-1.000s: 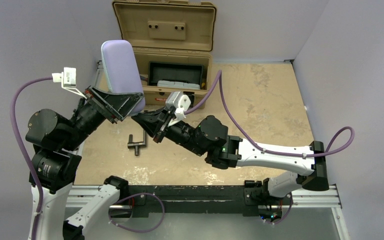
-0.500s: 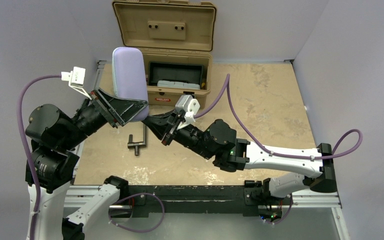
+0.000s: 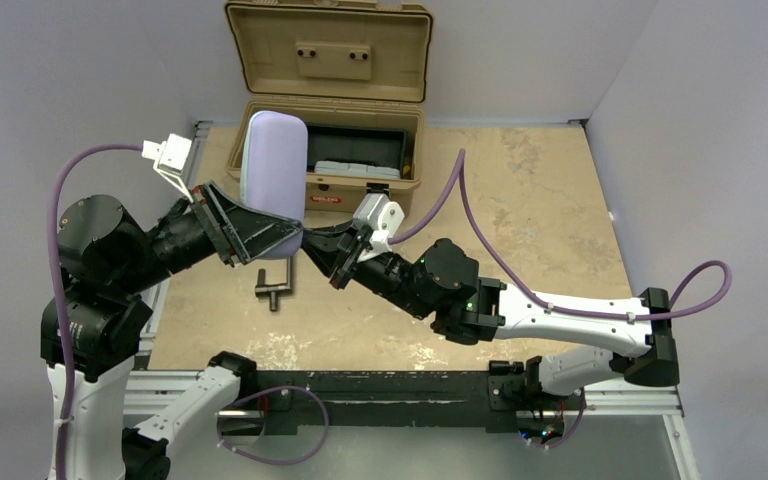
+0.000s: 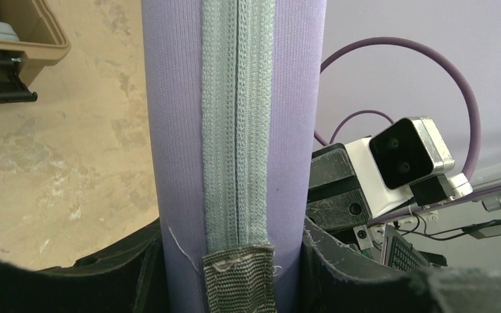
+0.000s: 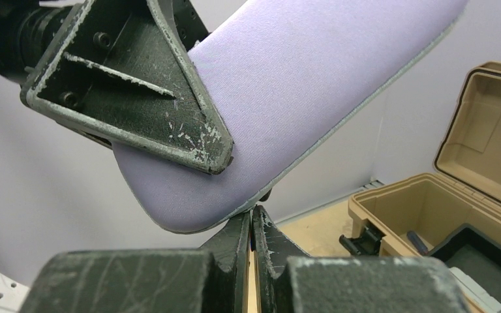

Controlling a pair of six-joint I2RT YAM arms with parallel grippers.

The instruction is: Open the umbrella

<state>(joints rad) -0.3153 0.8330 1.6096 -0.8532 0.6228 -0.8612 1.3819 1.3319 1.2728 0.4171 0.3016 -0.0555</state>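
Observation:
No umbrella shows in any view. My left gripper (image 3: 278, 225) is shut on the lower end of a lavender-grey oblong case (image 3: 275, 170) and holds it upright in the air in front of the toolbox. In the left wrist view (image 4: 235, 261) the case (image 4: 176, 130) fills the jaws, its closed grey zipper facing the camera. My right gripper (image 3: 305, 240) is shut, its tips against the case's bottom seam. In the right wrist view (image 5: 252, 218) the jaws pinch a small dark piece, apparently the zipper pull (image 5: 265, 193), under the case (image 5: 313, 85).
An open tan toolbox (image 3: 335, 185) stands at the back, lid up, with a black tray inside; it also shows in the left wrist view (image 4: 19, 39) and the right wrist view (image 5: 430, 202). A small black clamp-like part (image 3: 273, 285) lies on the table below the case.
My left arm has carried the case toward the front and slightly to the right, and turned it more upright. My right gripper has followed to the right, staying at the case's lower end.

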